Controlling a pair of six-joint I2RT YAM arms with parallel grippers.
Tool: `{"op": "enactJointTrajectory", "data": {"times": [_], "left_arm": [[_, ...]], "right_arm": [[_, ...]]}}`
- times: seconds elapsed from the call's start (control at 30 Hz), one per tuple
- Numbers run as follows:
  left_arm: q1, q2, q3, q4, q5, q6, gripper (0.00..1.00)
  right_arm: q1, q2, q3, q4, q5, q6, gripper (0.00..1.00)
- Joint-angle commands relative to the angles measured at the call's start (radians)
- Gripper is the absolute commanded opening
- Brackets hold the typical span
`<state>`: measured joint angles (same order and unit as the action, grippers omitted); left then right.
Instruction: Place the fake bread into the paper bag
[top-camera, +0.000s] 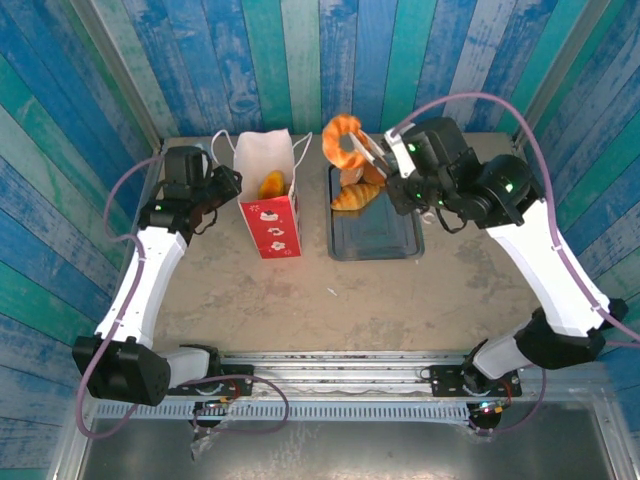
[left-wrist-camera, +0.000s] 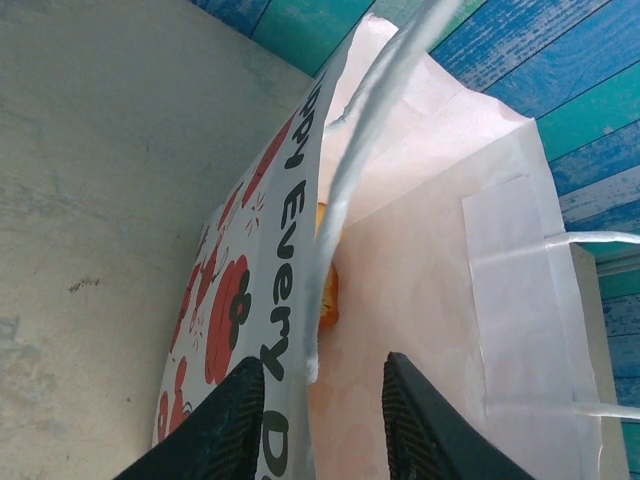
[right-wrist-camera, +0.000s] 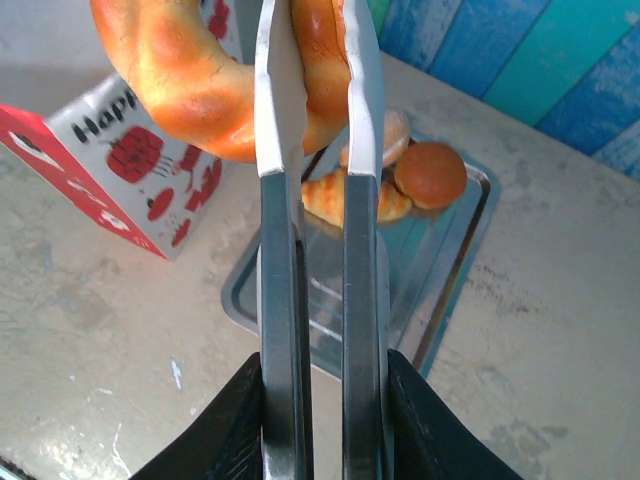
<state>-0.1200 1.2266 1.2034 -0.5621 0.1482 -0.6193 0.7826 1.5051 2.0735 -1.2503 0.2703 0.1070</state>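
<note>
Top external: bread (top-camera: 272, 184) in paper bag (top-camera: 272, 228)

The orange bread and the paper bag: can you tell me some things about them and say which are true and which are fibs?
1. The thin metal tongs pinch the orange ring donut. True.
2. The red and white paper bag lies flat on its side. False: it stands upright.
3. A golden croissant lies on the flat grey metal tray. True.
4. The paper bag is empty. False: an orange pastry sits inside it.
5. The right gripper holds the donut itself. False: it grips the tongs, and the tongs hold the donut.
</note>
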Motion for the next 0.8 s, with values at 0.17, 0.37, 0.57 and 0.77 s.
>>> {"op": "enactJointTrajectory", "data": {"times": [0.17,0.37,0.57,0.77], "left_arm": [[-0.007,0.024,0.021,0.031,0.0,0.02,0.23],[-0.013,0.05,0.022,0.022,-0.018,0.036,0.15],[-0.017,0.048,0.021,0.021,-0.027,0.045,0.09],[-0.022,0.043,0.022,0.027,-0.026,0.047,0.07]], "right_arm": [[0.094,0.161,0.218,0.031,0.069,-0.039,0.3],[0.132,0.263,0.315,0.085,0.087,-0.056,0.3],[0.154,0.357,0.362,0.155,0.101,-0.078,0.3],[0.165,0.464,0.424,0.183,0.148,-0.102,0.31]]}}
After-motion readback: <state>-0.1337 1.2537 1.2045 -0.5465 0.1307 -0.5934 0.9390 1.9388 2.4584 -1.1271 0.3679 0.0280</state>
